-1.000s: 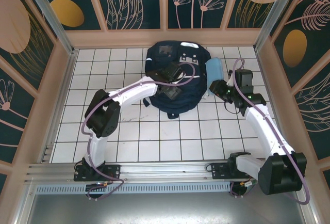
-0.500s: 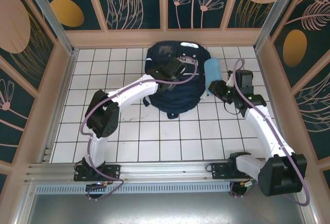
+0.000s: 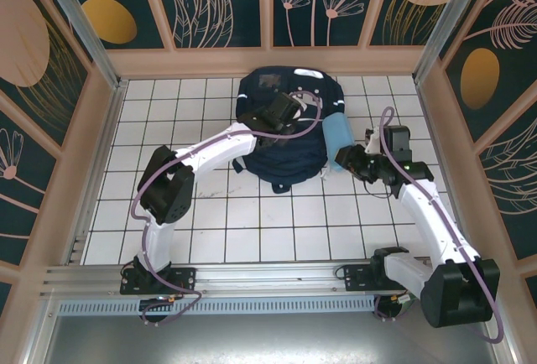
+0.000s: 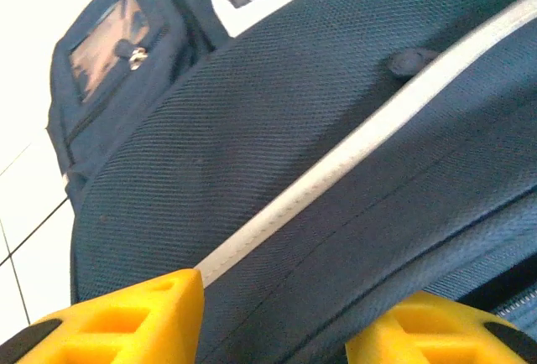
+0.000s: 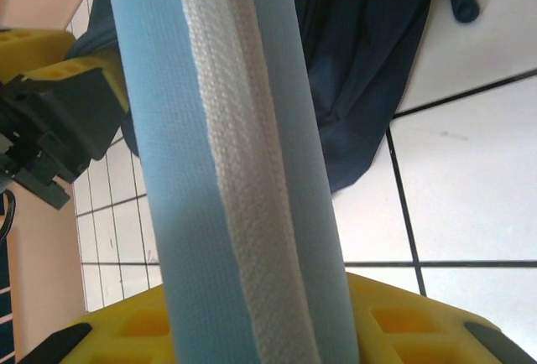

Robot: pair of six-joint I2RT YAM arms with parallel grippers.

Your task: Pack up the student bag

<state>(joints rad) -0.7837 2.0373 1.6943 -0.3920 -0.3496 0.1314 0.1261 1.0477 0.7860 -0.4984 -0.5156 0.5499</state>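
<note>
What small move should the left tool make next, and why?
Probably the left tool should close on the fabric of the student bag and lift it slightly. Its fingers stand apart over the navy cloth beside the white stripe, and the right tool holds a light-blue pouch close to the bag's side, so an opening seems needed.

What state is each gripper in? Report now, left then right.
Left gripper: jaws apart over the student bag; whether it grips cannot be told.
Right gripper: closed on the light-blue fabric case.
</note>
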